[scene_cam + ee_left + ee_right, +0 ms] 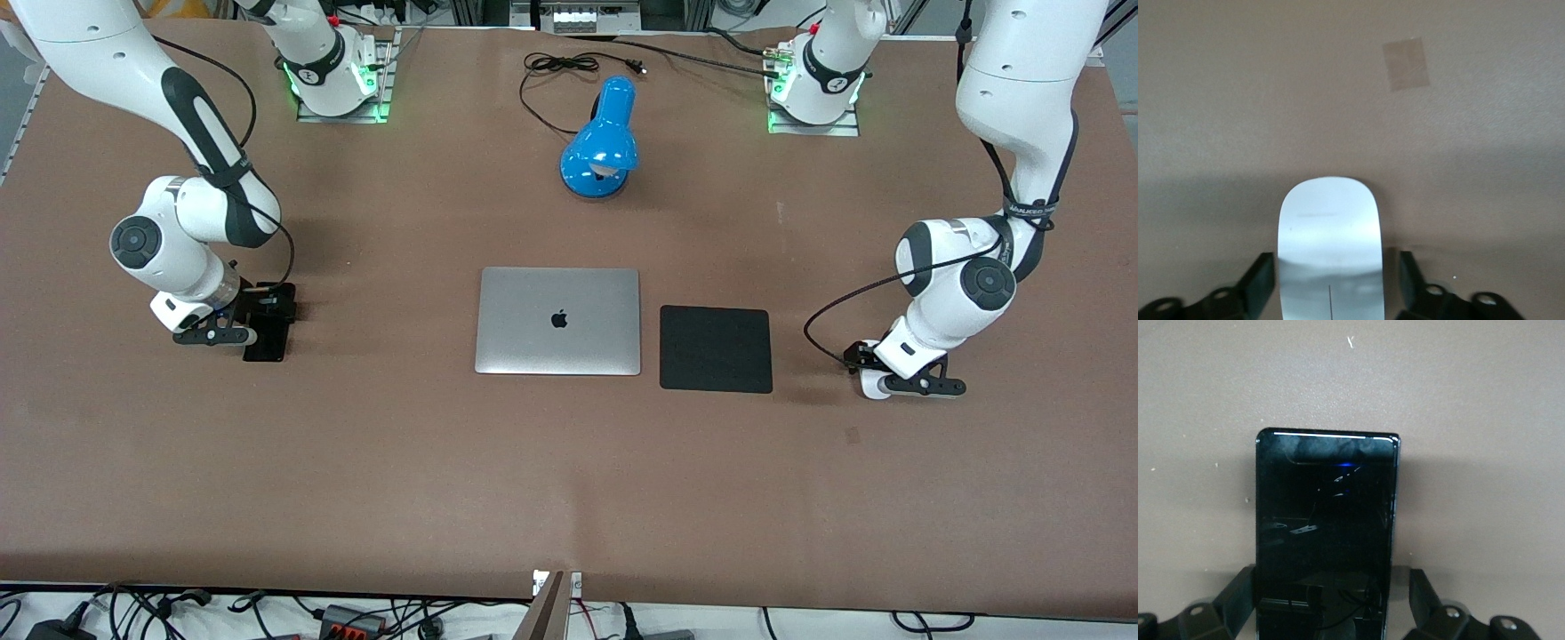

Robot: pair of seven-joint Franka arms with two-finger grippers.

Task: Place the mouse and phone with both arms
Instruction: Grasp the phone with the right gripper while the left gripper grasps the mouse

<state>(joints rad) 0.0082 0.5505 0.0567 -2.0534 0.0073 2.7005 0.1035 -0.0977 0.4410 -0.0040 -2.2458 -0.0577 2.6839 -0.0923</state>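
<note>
white mouse [1330, 247], glossy black phone [1326, 533], blue lamp [602, 142]

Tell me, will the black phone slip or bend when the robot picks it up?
The phone looks glossy, with reflections on its face, so it may slip between the right hand's fingers. It looks flat and rigid, so it probably won't bend. Being thin glass, it could crack if dropped.

Brown table [569, 498] — laptop [558, 321], black pad [716, 348], blue lamp [602, 142].
</note>
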